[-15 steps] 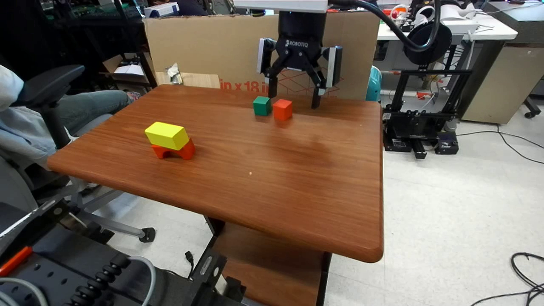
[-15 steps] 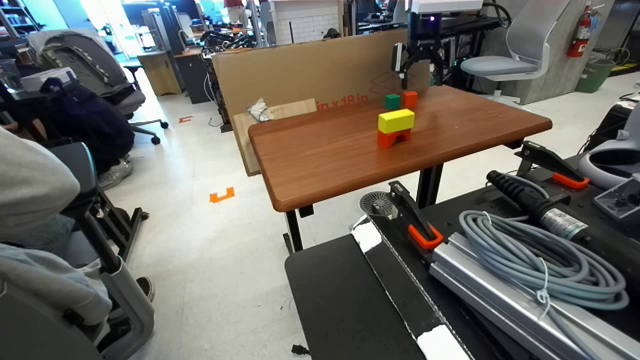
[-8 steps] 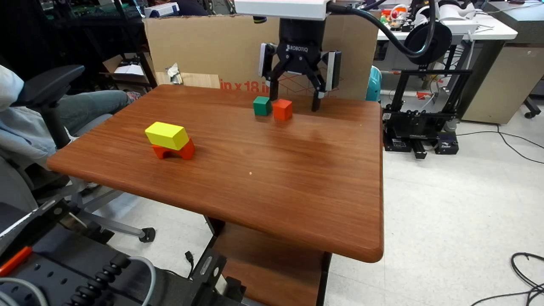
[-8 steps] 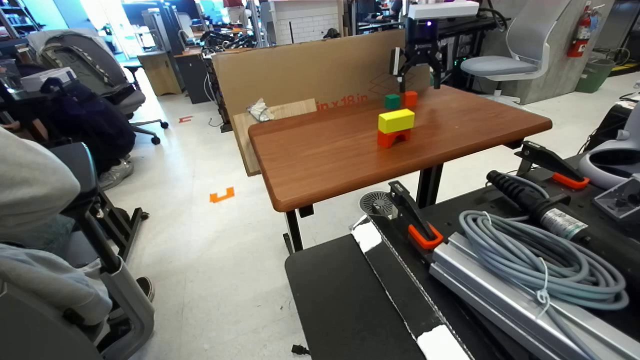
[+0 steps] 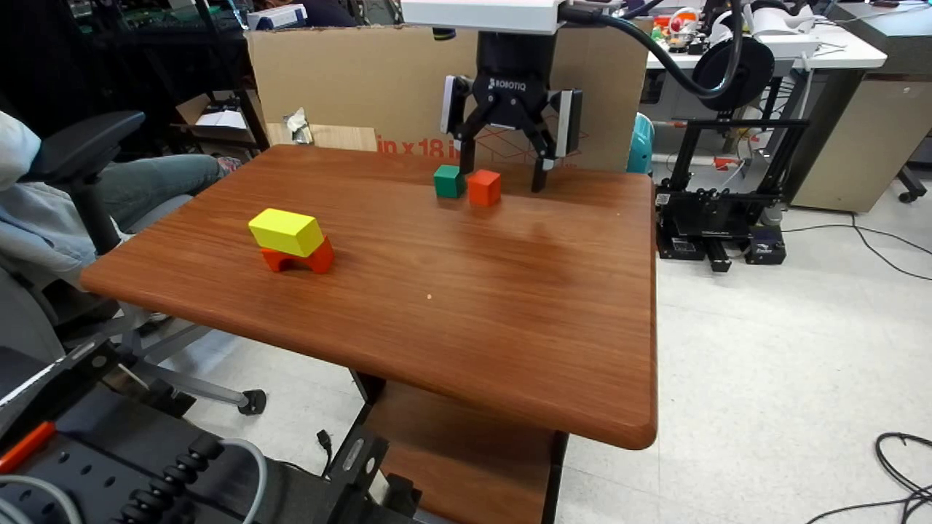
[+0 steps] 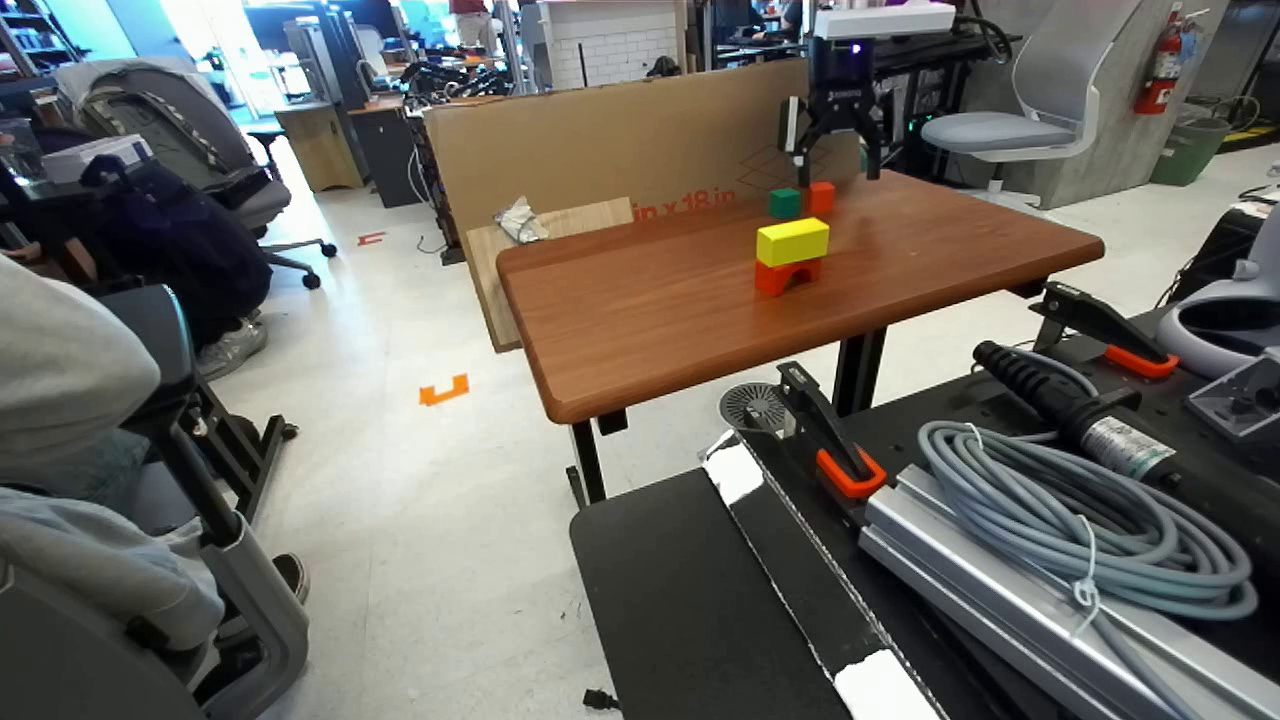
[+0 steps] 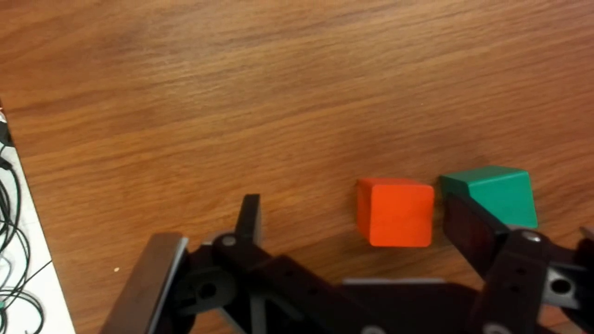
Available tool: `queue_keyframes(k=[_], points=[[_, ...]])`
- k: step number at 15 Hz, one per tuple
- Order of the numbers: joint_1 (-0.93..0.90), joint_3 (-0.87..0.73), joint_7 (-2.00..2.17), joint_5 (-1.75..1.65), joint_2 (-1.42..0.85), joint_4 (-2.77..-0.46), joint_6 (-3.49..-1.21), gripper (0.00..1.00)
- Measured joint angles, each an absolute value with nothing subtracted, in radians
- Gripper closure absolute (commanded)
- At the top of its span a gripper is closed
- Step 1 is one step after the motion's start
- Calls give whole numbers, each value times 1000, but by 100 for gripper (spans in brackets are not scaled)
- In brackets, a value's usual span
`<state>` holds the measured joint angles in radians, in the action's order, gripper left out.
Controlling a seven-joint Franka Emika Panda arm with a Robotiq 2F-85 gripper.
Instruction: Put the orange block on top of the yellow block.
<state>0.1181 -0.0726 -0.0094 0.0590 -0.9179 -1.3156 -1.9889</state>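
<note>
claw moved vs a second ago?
Yes, down: in both exterior views the claw sits lower against the fixed cardboard panel behind it than it did then.

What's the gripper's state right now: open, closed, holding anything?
Gripper: open, holding nothing; the orange block rests on the table.

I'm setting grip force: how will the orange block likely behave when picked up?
The orange block is probably stiff, given its crisp edges. Its smooth-looking faces might be slightly slippery. With flat sides, it seems unlikely to roll.
</note>
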Motion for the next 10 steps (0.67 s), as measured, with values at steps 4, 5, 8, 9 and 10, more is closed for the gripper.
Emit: queue_keyframes(k=[4, 5, 8, 9, 10], points=[[118, -72, -9, 58, -923, -1314, -1986, 28], [117, -72, -9, 58, -925, -1313, -1986, 35], [116, -71, -9, 58, -931, -1308, -1986, 58], [115, -71, -9, 57, -932, -1307, -1986, 66], [115, -71, -9, 57, -933, -1305, -1986, 75]])
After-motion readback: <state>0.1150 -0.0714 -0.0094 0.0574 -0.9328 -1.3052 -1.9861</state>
